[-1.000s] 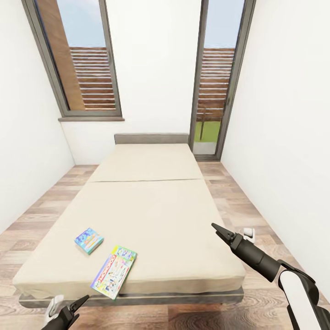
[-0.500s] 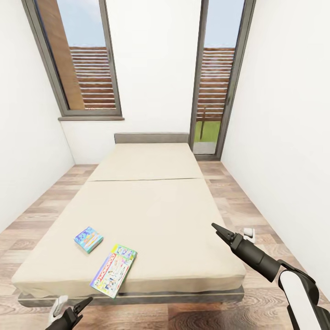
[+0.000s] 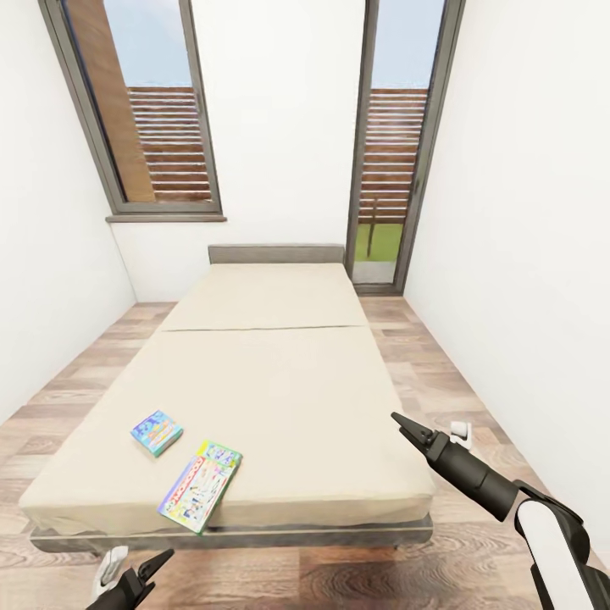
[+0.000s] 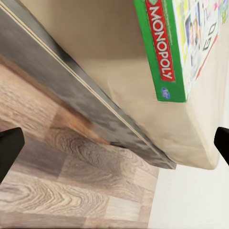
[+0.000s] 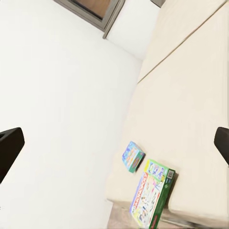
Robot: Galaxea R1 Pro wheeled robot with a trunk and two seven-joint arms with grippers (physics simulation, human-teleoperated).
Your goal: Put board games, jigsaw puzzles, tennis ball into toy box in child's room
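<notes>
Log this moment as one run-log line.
phase: at bed foot | bed: blue board game, green-edged board game near front edge | left gripper: open, empty | right gripper: open, empty

Two board games [image 3: 200, 496] lie on the bed [image 3: 280, 381].

1. The head camera is looking down the bed [image 3: 271, 373] from its foot.
2. The left wrist camera is sitting close beyond its jaws to the green-edged board game [image 4: 179, 45].
3. The right wrist camera is viewing that game [image 5: 151, 195] from farther off.
</notes>
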